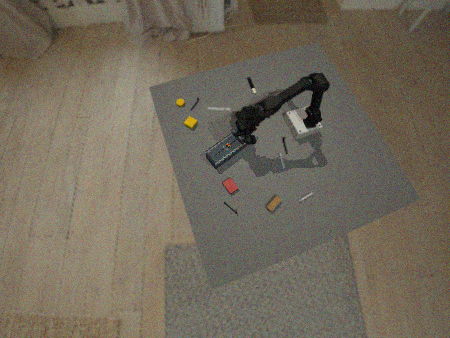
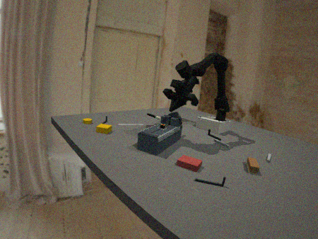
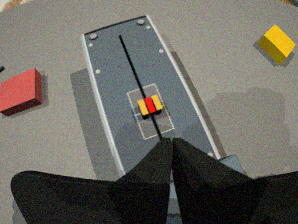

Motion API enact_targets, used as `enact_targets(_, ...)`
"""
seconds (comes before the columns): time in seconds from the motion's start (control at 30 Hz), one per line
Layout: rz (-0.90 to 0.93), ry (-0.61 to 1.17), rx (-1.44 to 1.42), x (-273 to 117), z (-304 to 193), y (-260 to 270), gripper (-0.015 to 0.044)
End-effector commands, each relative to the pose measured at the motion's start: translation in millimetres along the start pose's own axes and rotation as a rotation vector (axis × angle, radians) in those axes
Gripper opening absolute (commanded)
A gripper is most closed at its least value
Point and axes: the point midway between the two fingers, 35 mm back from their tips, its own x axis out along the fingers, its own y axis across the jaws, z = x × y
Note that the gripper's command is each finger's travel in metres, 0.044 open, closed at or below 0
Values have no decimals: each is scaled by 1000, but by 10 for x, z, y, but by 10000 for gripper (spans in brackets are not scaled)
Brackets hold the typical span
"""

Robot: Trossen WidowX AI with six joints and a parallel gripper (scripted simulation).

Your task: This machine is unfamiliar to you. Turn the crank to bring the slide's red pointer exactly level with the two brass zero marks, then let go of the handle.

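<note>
The dark blue-grey machine (image 1: 216,156) (image 2: 150,143) (image 3: 115,65) has a long black slot along its top. The red pointer (image 3: 150,105) sits over the slot inside a thin white outline, between two yellow brass marks, left (image 3: 142,108) and right (image 3: 158,101). It looks about level with them, but a small offset cannot be ruled out. My gripper (image 3: 170,145) (image 2: 172,109) is shut, its fingertips together above the housing end of the machine. No handle shows between the fingers. The crank and its handle are hidden behind the gripper or too dark to make out.
A red block (image 1: 230,185) (image 2: 189,162) (image 3: 20,92) lies to one side of the machine, a yellow block (image 1: 190,122) (image 2: 104,129) (image 3: 276,44) to the other. An orange block (image 1: 273,203) (image 2: 252,165), a yellow disc (image 1: 180,102) (image 2: 87,121) and several thin rods lie farther off.
</note>
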Motion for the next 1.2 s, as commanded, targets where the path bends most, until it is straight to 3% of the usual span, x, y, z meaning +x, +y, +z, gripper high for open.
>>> enact_targets(0.0, -1, 0, 0, 0, 0, -1, 0)
enact_targets(0.33, 0, 0, 0, 0, 0, 0, 0)
enact_targets(0.9, 0, 0, 0, 0, 0, 0, 440)
enact_targets(0.93, 0, 0, 0, 0, 0, 0, 440)
enact_targets(1.17, 0, 0, 0, 0, 0, 0, 256)
